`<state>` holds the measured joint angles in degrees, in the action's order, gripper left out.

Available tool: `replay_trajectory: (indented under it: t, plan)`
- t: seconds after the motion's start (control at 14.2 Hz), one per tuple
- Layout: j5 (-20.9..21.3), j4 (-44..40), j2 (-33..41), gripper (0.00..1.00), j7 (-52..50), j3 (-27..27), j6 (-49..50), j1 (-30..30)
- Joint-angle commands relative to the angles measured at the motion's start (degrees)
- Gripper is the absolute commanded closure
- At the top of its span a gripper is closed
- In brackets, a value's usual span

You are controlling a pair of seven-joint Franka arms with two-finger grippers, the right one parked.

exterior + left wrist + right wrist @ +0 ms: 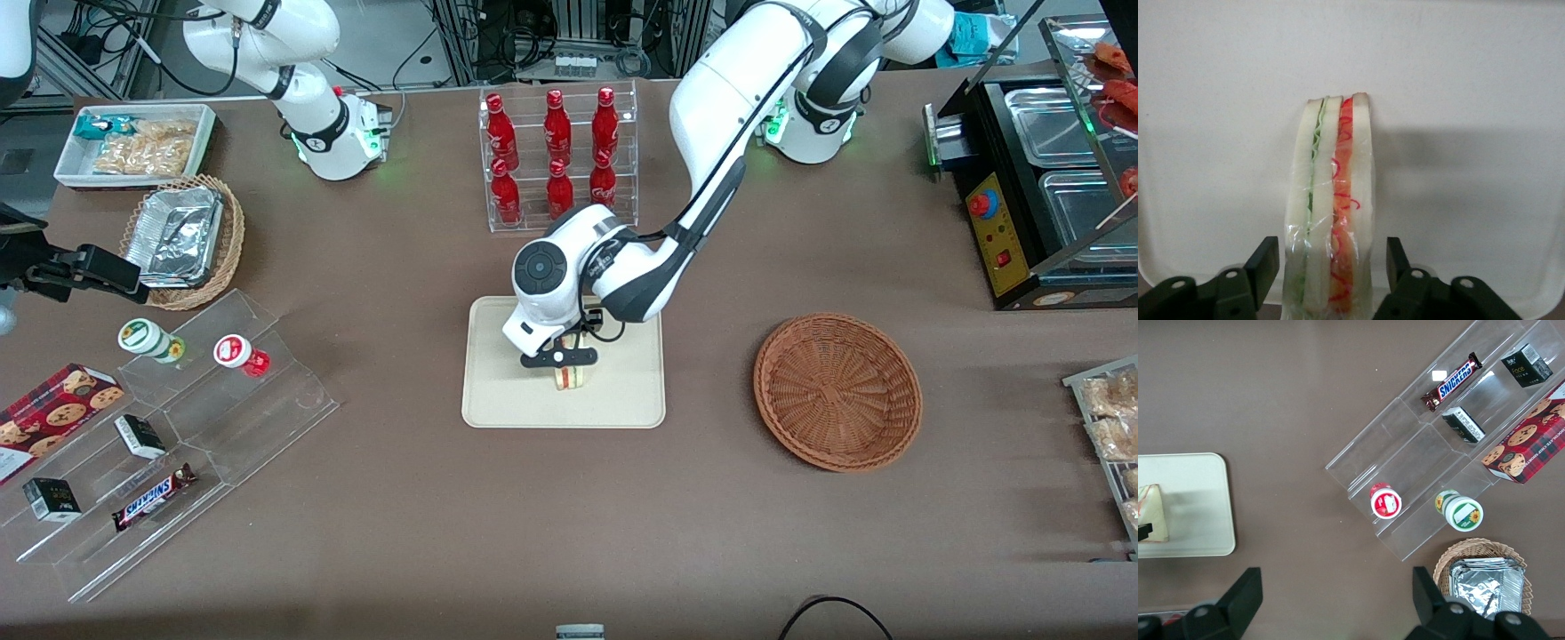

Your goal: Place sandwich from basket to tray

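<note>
The tray (498,391) lies mid-table and bears the upright sandwich (571,377). The gripper (560,359) hangs directly above it, fingers (1263,263) spread, flanking the sandwich without touching. The basket (837,390) sits toward the working arm's end.

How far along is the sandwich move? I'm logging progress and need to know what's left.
The carry looks done: the basket is empty and the sandwich stands on the tray. In hand: the gripper sits open, fingers either side with gaps. Left: lift the arm away.
</note>
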<state>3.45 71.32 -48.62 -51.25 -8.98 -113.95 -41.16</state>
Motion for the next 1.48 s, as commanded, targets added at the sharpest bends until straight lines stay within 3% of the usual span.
replay_trajectory:
  t: [0.0,0.42,0.91,1.41]
  plan:
    - [1.2,2.0,7.8,0.0,-0.8,1.6,6.5,0.2]
    - [1.1,9.4,25.7,0.01,9.7,3.5,20.1,9.0]
    - [0.8,21.1,41.5,0.0,24.6,3.5,24.9,23.2]
    - [0.9,25.3,46.8,0.0,36.7,3.5,26.1,35.3]
